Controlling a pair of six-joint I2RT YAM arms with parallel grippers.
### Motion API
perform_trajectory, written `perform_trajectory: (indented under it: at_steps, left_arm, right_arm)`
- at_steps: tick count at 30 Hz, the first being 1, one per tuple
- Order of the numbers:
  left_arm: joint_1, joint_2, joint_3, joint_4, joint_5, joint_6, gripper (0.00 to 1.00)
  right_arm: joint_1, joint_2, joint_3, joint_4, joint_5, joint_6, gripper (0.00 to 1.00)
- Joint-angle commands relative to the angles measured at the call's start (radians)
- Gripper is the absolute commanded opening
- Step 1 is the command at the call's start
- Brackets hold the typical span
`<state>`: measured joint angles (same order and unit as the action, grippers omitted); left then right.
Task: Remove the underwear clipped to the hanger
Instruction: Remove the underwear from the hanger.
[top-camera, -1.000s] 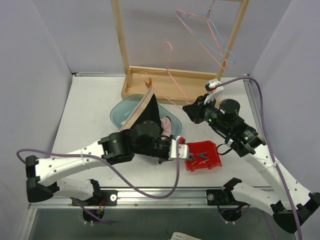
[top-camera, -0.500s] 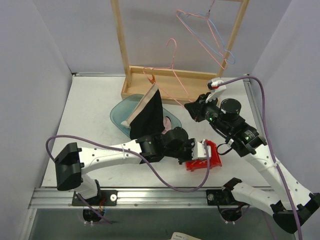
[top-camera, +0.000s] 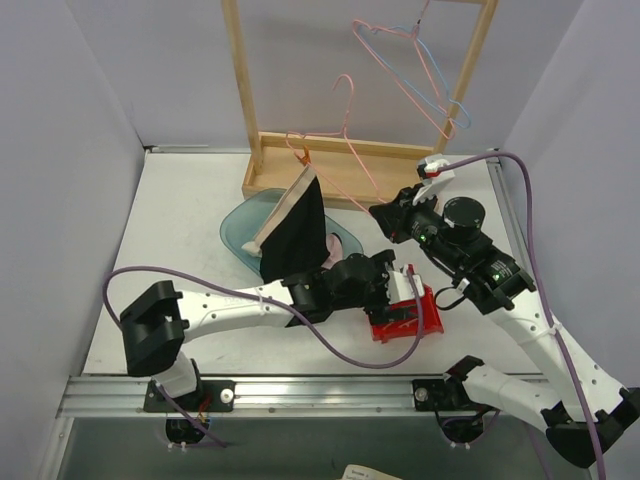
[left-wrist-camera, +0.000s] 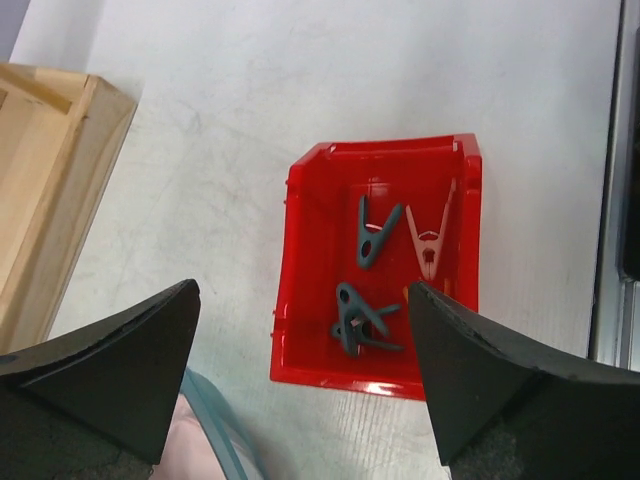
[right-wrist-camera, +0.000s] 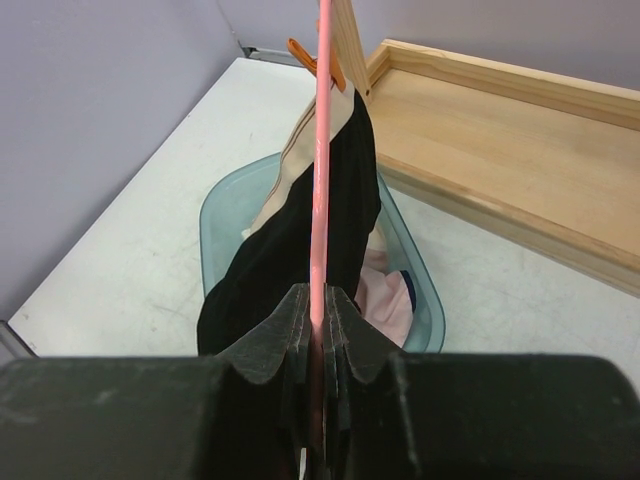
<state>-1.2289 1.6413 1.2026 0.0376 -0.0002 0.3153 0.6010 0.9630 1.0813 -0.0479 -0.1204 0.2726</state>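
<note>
Well, left hand (left-wrist-camera: 300, 300) (splayed) above bin (left-wrist-camera: 312, 240)

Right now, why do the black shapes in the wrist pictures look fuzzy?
Left wrist view: the black fingers of the left hand sit near the lens and blur; the red plastic bin is sharp. Right wrist view: the right hand blurs likewise; the pink wire hanger looks clear.

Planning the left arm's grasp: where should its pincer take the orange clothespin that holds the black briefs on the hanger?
Probably the free handle ends of the orange clothespin. They stick out above the pink hanger, clear of the black briefs drooping toward the basin, so coming from above on the left avoids cloth and the right pincer.
</note>
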Motion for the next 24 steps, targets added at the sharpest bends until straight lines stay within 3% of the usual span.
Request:
perform_trajectory:
  at_steps: [1,4,7,10,13,19,24]
  left_arm:
    - [0.002,-0.095,-0.031,0.078,-0.047,-0.007,0.94]
    - [-0.003,-0.188,-0.032,0.004,-0.055,-0.019,0.94]
    - [-0.003,-0.380,-0.025,-0.129,-0.072,-0.024,0.94]
    - [0.002,-0.571,-0.021,-0.232,-0.139,0.007,0.94]
    - [0.020,-0.726,-0.023,-0.325,-0.294,0.073,0.94]
    - [0.091,-0.840,0.028,-0.569,-0.449,0.140,0.94]
    - [0.101,-0.911,0.020,-0.643,-0.521,0.192,0.94]
  right_arm:
    - [-0.007,-0.029,0.045,0.091,-0.008,0.008,0.00]
    - [-0.007,-0.033,0.037,0.092,-0.021,0.007,0.00]
    - [-0.009,-0.046,0.026,0.082,-0.035,-0.009,0.00]
    - [-0.013,-0.058,0.017,0.059,-0.099,-0.035,0.00]
    - [-0.020,-0.067,0.008,0.052,-0.194,-0.056,0.00]
    - [-0.018,-0.087,0.005,0.052,-0.442,-0.093,0.00]
    - [-0.012,-0.101,0.008,0.052,-0.582,-0.101,0.00]
